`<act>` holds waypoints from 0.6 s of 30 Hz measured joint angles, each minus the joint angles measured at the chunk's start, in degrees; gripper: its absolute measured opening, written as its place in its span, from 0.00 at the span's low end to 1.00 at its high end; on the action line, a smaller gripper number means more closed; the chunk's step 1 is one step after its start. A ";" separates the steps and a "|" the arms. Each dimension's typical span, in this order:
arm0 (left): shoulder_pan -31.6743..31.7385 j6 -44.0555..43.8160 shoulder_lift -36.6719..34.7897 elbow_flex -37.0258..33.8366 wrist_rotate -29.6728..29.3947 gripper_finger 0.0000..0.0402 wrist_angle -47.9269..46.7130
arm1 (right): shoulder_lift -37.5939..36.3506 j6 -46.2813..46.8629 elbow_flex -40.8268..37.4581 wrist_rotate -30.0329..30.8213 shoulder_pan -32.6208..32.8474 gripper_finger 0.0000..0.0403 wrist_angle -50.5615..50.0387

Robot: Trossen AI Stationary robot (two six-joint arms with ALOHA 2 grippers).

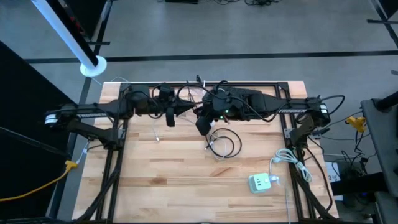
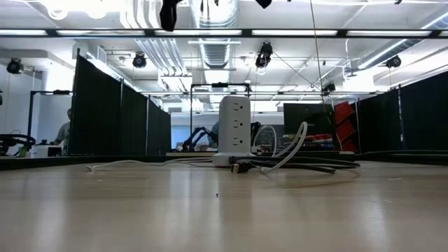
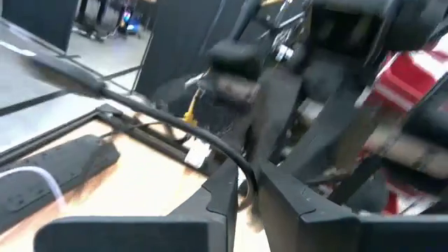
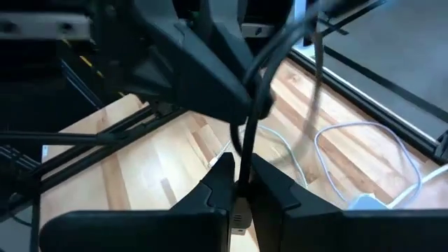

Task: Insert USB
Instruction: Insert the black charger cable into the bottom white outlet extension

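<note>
**Cable in both grips, plug not yet at the strip**

Now my right gripper (image 4: 239, 183) is pinched shut on the black cable (image 4: 246, 133) — in the right wrist view the cord runs straight down between my fingers (image 4: 218, 183), and the white power strip shows just below them, standing on the table beyond. My left gripper (image 3: 246, 189) is closed to a narrow slit on the same black cable, which crosses the left wrist view and drops in between its fingers. From above, both my arms meet over the far middle of the wooden table (image 1: 155, 180), grippers close together and raised off the surface, with the rest of the cable lying in a loose coil (image 1: 225, 144) on the boards just beneath them.

The white power strip (image 1: 261, 182) stands at the far middle of the table, hidden from above by my grippers; another white power block sits near the table's near right corner, its white cord (image 1: 297, 163) trailing toward the right edge. In the low view the strip stands as an upright tower with the coil lying in front.

I judge this to be the hand-over or regrasp stage — the cable is secured but not yet aimed. Next I need one gripper to hold the plug firmly near its tip, the other to let go or manage slack, then carry it down to the strip and line it up squarely with a USB port. Which face holds that port I cannot tell from here.
</note>
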 joint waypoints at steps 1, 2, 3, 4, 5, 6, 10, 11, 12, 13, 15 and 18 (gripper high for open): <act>0.06 0.64 -0.47 0.00 0.00 0.14 -0.62 | -0.83 0.90 0.02 -0.36 -0.04 0.04 -0.53; 0.21 1.40 -1.03 0.00 -0.02 0.15 -1.67 | -1.68 1.67 0.02 -0.67 -0.06 0.04 -1.14; 0.32 2.23 -1.42 0.00 0.02 0.16 -3.02 | -2.28 2.69 0.02 -0.71 -0.11 0.04 -1.58; 0.38 2.86 -1.80 0.00 0.01 0.17 -3.55 | -3.23 3.90 0.02 -0.72 -0.14 0.04 -1.87; 0.41 3.24 -2.10 0.00 0.00 0.17 -4.33 | -4.06 5.09 0.02 -0.90 -0.15 0.04 -2.34; 0.44 3.60 -2.38 0.00 0.02 0.18 -5.33 | -4.86 6.80 0.02 -1.18 -0.15 0.04 -2.35; 0.44 4.37 -3.68 0.00 0.02 0.20 -6.45 | -9.35 15.29 0.03 -1.58 -0.15 0.04 -2.02; 0.44 4.37 -3.94 0.00 0.04 0.20 -6.78 | -10.34 17.58 0.04 -1.61 -0.15 0.04 -1.86; 0.44 4.38 -4.19 0.00 0.09 0.20 -6.79 | -11.39 19.54 0.04 -1.57 -0.15 0.04 -1.45; 0.44 4.40 -4.47 0.00 0.24 0.20 -6.80 | -12.41 20.73 0.04 -1.59 -0.15 0.04 -0.75; 0.44 4.98 -4.97 0.00 1.53 0.19 -6.79 | -14.43 22.48 0.04 -1.59 -0.03 0.04 1.04; 0.39 6.72 -5.76 0.00 3.47 0.18 -6.75 | -17.49 23.79 0.07 -1.50 -0.04 0.04 3.64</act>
